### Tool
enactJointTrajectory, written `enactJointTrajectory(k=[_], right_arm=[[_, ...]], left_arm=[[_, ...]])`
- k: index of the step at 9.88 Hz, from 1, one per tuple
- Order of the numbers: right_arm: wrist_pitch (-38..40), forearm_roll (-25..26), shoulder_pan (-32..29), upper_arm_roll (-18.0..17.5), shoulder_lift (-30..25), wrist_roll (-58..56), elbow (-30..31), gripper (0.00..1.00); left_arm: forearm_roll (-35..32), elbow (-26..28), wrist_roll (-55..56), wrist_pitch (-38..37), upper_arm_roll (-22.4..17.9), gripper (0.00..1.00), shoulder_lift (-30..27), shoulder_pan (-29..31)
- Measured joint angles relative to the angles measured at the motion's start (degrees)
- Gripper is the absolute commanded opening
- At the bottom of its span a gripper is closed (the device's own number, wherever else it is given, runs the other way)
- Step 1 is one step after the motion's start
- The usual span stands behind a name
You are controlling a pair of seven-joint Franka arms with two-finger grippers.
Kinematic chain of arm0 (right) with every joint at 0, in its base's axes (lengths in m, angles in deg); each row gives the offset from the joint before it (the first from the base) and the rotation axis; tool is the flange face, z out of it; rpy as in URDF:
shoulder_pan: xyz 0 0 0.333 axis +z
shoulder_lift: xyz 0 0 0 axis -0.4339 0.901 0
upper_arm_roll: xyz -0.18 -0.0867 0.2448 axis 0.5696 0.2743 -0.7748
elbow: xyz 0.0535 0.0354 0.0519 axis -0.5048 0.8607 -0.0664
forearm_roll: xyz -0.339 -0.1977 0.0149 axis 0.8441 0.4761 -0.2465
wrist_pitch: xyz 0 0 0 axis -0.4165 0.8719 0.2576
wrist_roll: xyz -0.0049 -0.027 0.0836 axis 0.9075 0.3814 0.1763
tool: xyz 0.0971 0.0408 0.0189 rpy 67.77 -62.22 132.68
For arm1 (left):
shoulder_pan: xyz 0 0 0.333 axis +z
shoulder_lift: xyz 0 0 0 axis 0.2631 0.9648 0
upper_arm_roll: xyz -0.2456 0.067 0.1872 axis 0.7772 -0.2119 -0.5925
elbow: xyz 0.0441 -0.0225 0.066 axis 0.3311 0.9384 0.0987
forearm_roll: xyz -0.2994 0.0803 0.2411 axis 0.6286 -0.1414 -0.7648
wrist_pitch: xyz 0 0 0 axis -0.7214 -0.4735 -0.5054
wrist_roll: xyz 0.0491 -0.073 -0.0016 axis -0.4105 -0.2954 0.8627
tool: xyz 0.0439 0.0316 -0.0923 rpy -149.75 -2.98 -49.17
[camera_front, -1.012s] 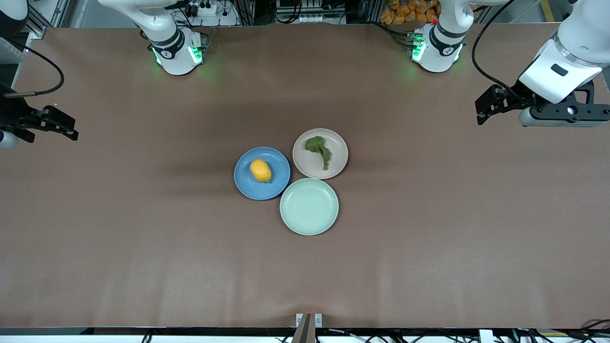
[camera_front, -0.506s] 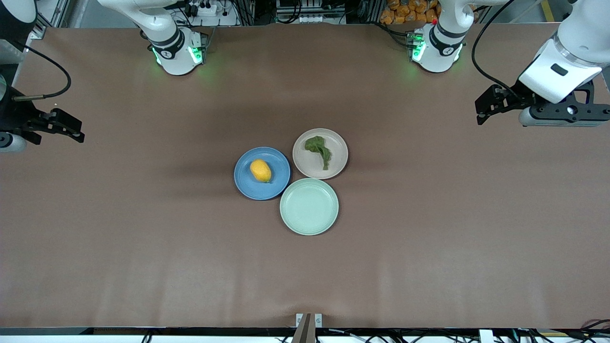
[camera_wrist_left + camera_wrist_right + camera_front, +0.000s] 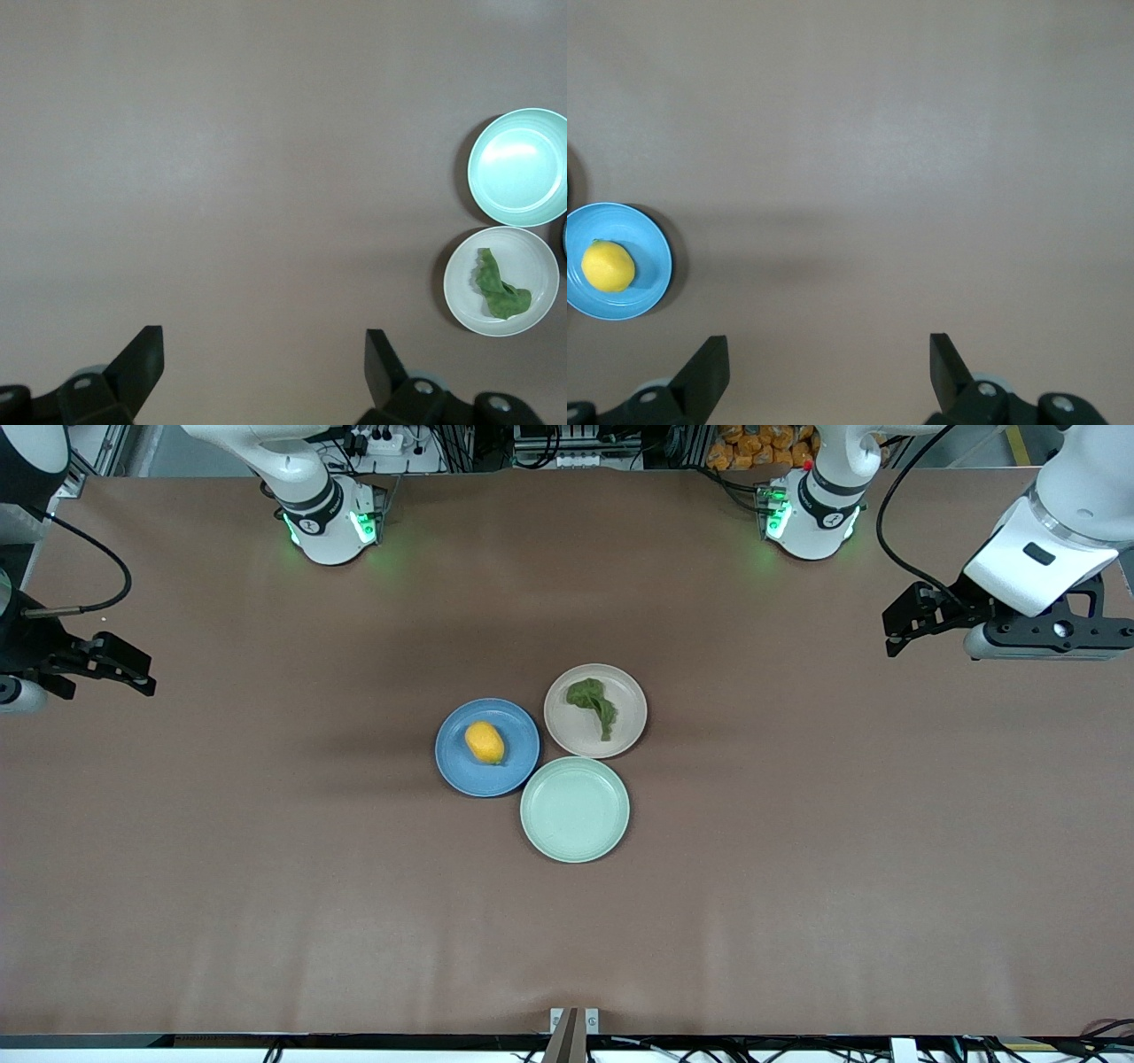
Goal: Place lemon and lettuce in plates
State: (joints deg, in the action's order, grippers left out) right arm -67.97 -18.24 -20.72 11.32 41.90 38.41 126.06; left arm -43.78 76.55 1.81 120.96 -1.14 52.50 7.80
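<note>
A yellow lemon (image 3: 485, 742) lies on the blue plate (image 3: 458, 769) in the middle of the table. The dark green lettuce (image 3: 592, 704) rests on the beige-pink plate (image 3: 623, 728) beside it, toward the left arm's end. My left gripper (image 3: 891, 634) hangs open over bare table at its own end, holding nothing. My right gripper (image 3: 142, 675) hangs open over its end, also holding nothing. The left wrist view shows the lettuce (image 3: 500, 289) on its plate (image 3: 535, 255) well off from that gripper (image 3: 263, 356). In the right wrist view the lemon (image 3: 608, 266) and the blue plate (image 3: 647, 292) lie away from the right gripper (image 3: 830, 356).
A pale mint-green plate (image 3: 575, 809) sits nearer to the front camera, touching the blue and beige-pink plates; it also shows in the left wrist view (image 3: 519, 166). The two arm bases (image 3: 330, 522) (image 3: 811, 514) stand at the table's back edge. Brown table surface spreads all around the plates.
My right gripper has shifted slightly toward the table's middle. The left arm, the plates, the lemon and the lettuce have not moved.
</note>
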Motion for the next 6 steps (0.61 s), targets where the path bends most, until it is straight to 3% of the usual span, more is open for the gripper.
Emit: enactJointTrajectory(k=[6], right_arm=[[3.16, 0.0, 0.15, -0.01, 1.08, 0.0, -3.08, 1.0]], left_arm=[[0.0, -0.01, 0.0, -0.1, 0.05, 1.0, 0.0, -0.04]])
